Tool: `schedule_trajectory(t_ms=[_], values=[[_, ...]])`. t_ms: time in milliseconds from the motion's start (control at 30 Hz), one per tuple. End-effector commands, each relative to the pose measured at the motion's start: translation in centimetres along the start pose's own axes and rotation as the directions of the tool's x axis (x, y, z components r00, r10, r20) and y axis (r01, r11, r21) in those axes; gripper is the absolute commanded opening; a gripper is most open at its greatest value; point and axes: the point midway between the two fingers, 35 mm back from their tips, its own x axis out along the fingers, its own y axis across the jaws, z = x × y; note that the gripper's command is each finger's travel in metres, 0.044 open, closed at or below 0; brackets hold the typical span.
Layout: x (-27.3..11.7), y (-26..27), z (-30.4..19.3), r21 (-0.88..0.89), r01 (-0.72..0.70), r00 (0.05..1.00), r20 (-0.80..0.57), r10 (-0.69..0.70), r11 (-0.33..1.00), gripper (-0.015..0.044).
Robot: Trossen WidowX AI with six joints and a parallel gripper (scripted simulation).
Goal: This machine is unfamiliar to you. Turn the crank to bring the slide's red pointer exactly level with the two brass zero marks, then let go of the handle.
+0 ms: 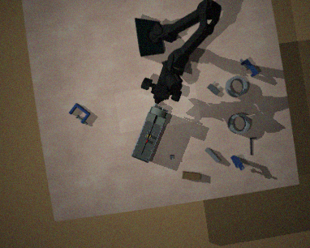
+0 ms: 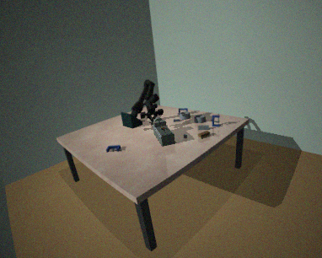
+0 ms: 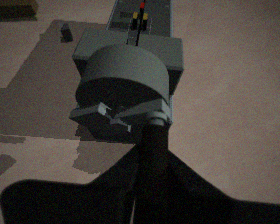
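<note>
The machine [image 1: 139, 151] [image 2: 166, 140] [image 3: 163, 47] is a long grey box with a round drum [image 3: 123, 65] at the end near the arm. The crank arm [image 3: 140, 114] crosses the drum's face; its dark handle [image 3: 155, 137] sticks out toward the wrist camera. My gripper [image 1: 157, 102] [image 3: 149, 150] is shut on the crank handle, which partly hides between the dark fingers. The red pointer [image 1: 147, 141] [image 3: 142, 5] stands past the two brass marks, on the side away from the crank, a short distance off. The brass marks [image 1: 148, 136] show in the wrist view as a left mark [image 3: 135, 16] and a right mark [image 3: 145, 16].
A blue clamp [image 1: 87, 115] [image 2: 114, 147] lies left of the machine. To its right are a small dark block [image 1: 172, 156] [image 3: 66, 33], a brown block [image 1: 191, 176] [image 3: 13, 10], a grey bar [image 1: 213, 155], two grey rings, two more blue clamps and a hex key [image 1: 251, 147].
</note>
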Motion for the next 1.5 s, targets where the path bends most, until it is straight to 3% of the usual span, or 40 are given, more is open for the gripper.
schedule_trajectory(t_ms=[0, 1467], values=[[0.6, -0.5, -0.6, 0.007, 0.015, 1.0, -0.012, -0.015, 1.0, 0.0], [3.4, 2.2, -3.4, 0.009, 0.012, 1.0, -0.013, -0.012, 1.0, 0.0]])
